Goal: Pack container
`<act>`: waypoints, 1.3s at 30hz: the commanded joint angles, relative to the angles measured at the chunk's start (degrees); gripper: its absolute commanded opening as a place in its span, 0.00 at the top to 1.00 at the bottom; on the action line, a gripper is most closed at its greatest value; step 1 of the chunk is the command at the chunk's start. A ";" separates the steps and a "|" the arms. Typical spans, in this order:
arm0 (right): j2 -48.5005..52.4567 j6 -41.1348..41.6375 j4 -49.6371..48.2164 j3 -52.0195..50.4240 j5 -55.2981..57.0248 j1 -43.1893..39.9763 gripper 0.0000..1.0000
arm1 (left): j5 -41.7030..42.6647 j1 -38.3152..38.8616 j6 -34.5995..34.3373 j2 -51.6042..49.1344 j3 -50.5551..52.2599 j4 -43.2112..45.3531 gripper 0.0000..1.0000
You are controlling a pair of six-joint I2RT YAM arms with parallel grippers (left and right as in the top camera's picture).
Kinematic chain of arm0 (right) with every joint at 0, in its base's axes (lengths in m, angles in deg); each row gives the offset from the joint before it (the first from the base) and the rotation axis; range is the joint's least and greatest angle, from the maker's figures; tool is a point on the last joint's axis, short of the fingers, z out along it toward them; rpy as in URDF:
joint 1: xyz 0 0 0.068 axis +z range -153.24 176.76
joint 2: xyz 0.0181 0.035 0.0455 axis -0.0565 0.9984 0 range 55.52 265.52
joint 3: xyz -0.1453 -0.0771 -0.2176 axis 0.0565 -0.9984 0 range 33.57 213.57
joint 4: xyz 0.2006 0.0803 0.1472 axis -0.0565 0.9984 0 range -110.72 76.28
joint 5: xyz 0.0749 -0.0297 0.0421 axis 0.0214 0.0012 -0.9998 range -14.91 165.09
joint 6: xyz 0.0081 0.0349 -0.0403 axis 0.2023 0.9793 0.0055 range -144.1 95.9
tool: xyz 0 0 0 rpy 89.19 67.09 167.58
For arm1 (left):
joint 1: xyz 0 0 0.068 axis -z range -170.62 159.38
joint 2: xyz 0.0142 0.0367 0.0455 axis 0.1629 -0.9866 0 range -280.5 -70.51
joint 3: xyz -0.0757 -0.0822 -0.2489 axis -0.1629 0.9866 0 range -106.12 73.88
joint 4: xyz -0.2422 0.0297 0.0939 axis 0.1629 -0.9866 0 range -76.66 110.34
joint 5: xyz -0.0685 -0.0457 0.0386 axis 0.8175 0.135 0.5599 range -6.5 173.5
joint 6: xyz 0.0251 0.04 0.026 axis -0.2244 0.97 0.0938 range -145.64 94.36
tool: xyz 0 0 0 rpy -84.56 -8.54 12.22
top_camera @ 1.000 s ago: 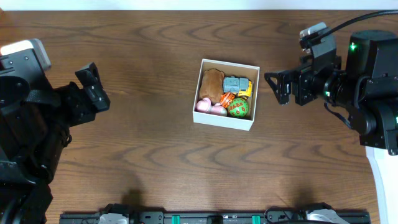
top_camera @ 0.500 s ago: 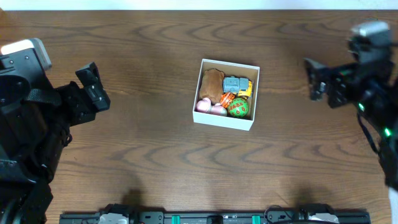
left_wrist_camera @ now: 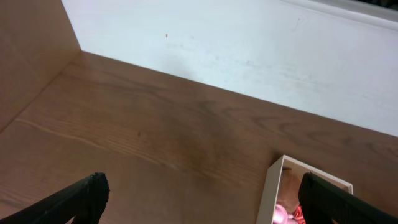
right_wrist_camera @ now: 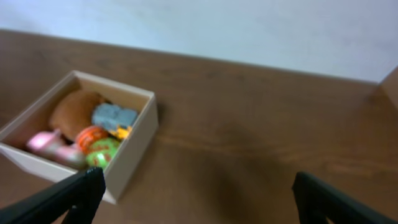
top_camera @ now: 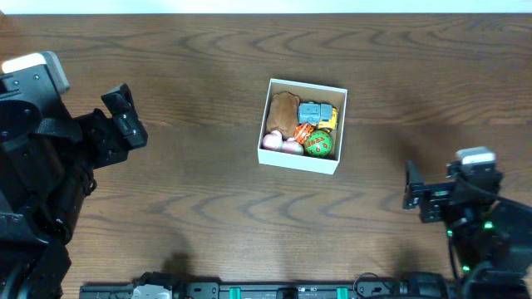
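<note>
The container (top_camera: pixel 264 124), a white cardboard box with a tan inside, sits mid-table. It holds a brown toy (top_camera: pixel 284 113), a grey-blue toy (top_camera: pixel 312 111), pink toys (top_camera: pixel 274 141), an orange toy and a green ball (top_camera: pixel 318 143). It also shows in the right wrist view (right_wrist_camera: pixel 135 152) and the left wrist view (left_wrist_camera: pixel 268 190). My left gripper (top_camera: pixel 125 115) is open and empty, far left of the container. My right gripper (top_camera: pixel 410 195) is open and empty, to the front right of the container.
The wooden table (top_camera: pixel 199 208) ends at a pale wall at the back (left_wrist_camera: pixel 249 50). A black rail (top_camera: pixel 283 291) runs along the front edge.
My right arm has swung from beside the container's right side back toward the table's front right. The left arm and the container have not moved.
</note>
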 commanded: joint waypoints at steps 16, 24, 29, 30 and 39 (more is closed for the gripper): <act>-24.65 1.64 -15.02 -35.85 0.66 -1.55 0.01 | -0.68 -0.28 -0.52 0.04 0.13 -0.02 0.02; -25.77 1.62 -16.22 -38.12 0.44 -1.55 0.01 | -0.68 -0.28 -0.52 0.04 0.13 -0.02 0.02; -25.75 1.60 -16.13 -38.14 0.46 -1.55 0.01 | -0.68 -0.28 -0.52 0.04 0.13 -0.02 0.02; -25.75 1.60 -16.11 -38.14 0.46 -1.55 0.01 | -0.68 -0.28 -0.52 0.04 0.13 -0.02 0.02; -25.75 1.60 -16.13 -38.14 0.46 -1.55 0.01 | -0.68 -0.28 -0.52 0.04 0.13 -0.02 0.02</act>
